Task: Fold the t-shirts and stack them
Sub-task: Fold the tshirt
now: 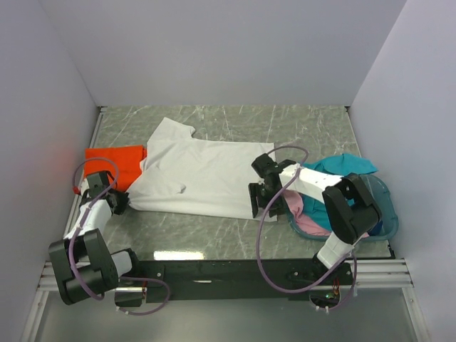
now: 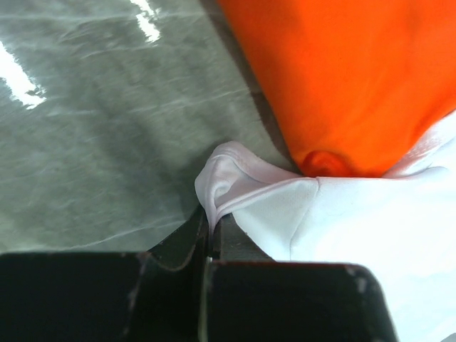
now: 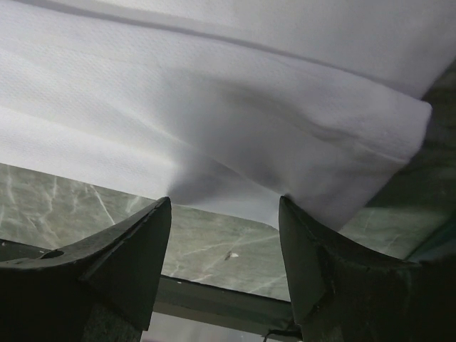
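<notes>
A white t-shirt point(image 1: 203, 174) lies spread flat on the marble table, its collar end at the back left. A folded orange t-shirt point(image 1: 114, 164) lies at its left, partly under the white one. My left gripper point(image 1: 120, 203) is shut on the white shirt's near left corner point(image 2: 224, 174), with the orange shirt point(image 2: 349, 78) just beyond. My right gripper point(image 1: 261, 206) is open over the white shirt's near right corner point(image 3: 356, 153), its fingers point(image 3: 313, 263) straddling the hem. A teal shirt point(image 1: 342, 166) and a pink shirt point(image 1: 303, 214) lie in the basket.
A translucent teal plastic basket point(image 1: 385, 214) stands at the right, behind my right arm. Grey walls close in the left, back and right. The table's near edge point(image 1: 214, 256) runs just past the white shirt's hem. Cables loop off both wrists.
</notes>
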Action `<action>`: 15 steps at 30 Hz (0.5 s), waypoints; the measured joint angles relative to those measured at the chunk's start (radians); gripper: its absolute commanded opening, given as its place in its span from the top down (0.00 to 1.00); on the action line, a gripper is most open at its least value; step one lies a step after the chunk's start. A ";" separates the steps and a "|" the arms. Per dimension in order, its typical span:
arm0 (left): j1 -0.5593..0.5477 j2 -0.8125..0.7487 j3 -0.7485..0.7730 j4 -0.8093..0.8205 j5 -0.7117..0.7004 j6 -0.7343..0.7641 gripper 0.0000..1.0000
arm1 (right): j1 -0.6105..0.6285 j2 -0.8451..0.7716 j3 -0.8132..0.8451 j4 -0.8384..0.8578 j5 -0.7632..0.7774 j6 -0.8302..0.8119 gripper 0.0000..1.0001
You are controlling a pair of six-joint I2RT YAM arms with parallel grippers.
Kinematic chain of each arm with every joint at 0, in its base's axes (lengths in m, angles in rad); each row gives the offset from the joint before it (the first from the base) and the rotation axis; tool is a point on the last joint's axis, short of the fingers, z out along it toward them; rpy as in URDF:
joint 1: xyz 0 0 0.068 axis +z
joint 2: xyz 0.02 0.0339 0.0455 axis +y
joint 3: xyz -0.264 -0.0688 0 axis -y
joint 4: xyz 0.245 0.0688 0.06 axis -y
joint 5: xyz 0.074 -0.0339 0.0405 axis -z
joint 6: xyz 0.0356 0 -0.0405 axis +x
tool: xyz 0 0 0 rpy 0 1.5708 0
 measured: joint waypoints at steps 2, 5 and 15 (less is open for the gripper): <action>0.003 -0.015 -0.008 -0.012 -0.006 -0.006 1.00 | 0.000 -0.018 -0.018 -0.006 0.006 0.003 0.31; 0.005 -0.040 -0.013 -0.030 -0.013 -0.007 1.00 | 0.002 -0.050 -0.047 -0.023 0.016 0.008 0.31; 0.006 -0.128 -0.013 -0.071 -0.003 -0.003 0.59 | 0.013 -0.082 0.030 -0.102 0.039 0.006 0.31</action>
